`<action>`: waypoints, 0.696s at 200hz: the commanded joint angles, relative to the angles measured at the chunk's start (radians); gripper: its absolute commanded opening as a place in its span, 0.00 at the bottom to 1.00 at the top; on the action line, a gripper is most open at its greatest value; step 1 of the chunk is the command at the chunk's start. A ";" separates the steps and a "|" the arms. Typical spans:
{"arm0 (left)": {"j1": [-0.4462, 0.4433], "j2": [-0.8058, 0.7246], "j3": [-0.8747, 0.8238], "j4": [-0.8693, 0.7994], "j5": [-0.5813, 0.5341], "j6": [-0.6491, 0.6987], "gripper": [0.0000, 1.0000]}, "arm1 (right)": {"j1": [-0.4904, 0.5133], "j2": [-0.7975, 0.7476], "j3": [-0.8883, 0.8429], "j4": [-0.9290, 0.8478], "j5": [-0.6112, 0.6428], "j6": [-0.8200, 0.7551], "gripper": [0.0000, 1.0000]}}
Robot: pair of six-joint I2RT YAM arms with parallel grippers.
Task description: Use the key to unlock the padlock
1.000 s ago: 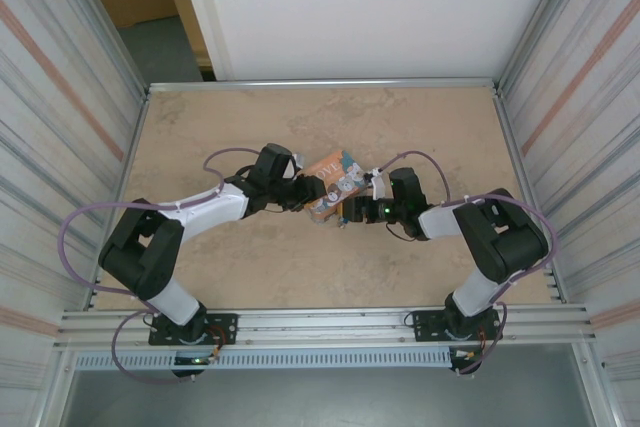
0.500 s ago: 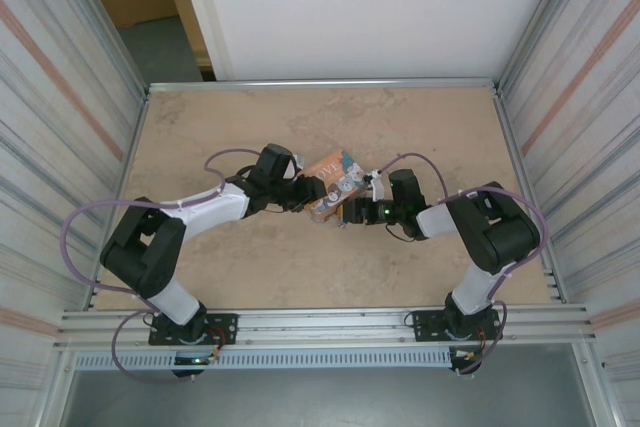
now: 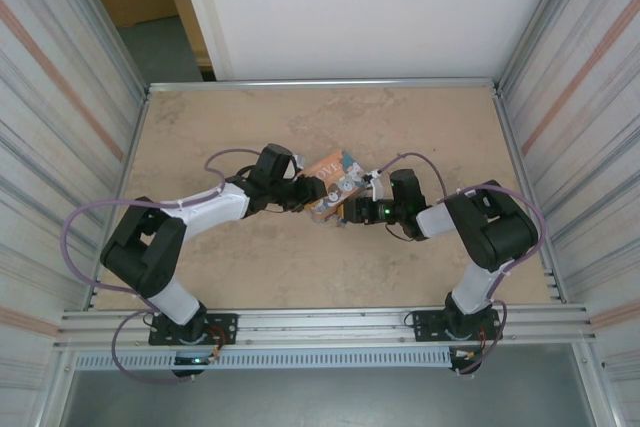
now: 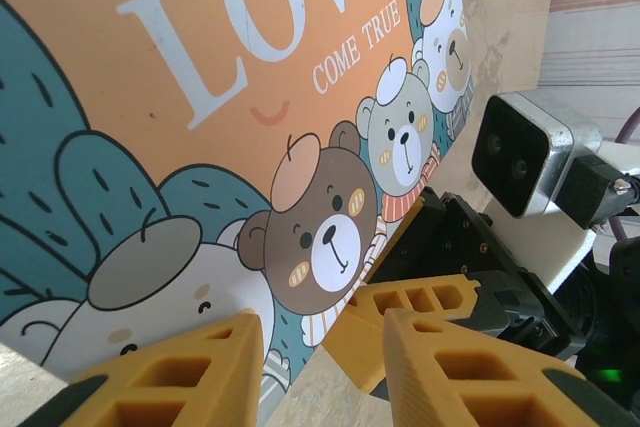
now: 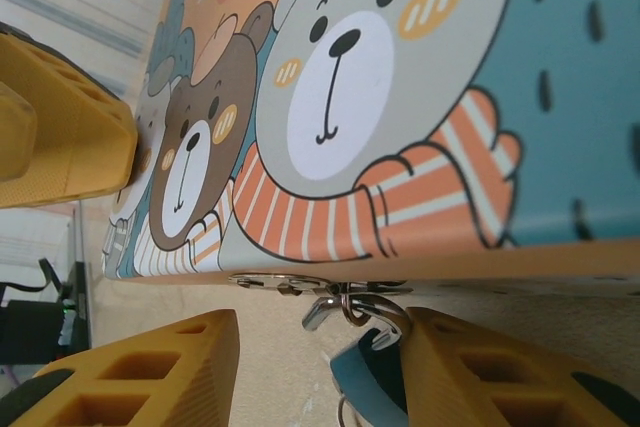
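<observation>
Jaws of the right gripper [image 5: 322, 342] stand apart, the padlock [image 5: 362, 379] between them nearer one finger [image 5: 480, 367], so we risk knocking it aside on closing; whether the left gripper [image 4: 322, 347] grips anything we cannot tell.

I've got both arms bent inward, wrists low, facing each other nose to nose. Left gripper [image 3: 306, 193] [image 4: 320, 347]: jaws partly apart, clear gap. Right gripper [image 3: 350, 211] [image 5: 320, 357]: jaws apart too.

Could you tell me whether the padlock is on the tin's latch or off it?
On: the padlock hangs by its silver shackle from the latch on the tin.
</observation>
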 commanded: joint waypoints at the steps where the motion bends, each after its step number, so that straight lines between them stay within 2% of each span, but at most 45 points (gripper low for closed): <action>1: -0.005 0.023 0.007 0.007 0.019 -0.011 0.37 | -0.008 -0.026 -0.014 0.025 -0.036 -0.025 0.42; 57: -0.006 0.022 0.006 0.005 0.019 -0.011 0.36 | -0.008 -0.032 -0.028 0.025 -0.038 -0.025 0.31; 139: -0.006 0.025 0.009 -0.001 0.017 -0.008 0.37 | -0.015 -0.030 -0.025 0.010 -0.030 -0.013 0.04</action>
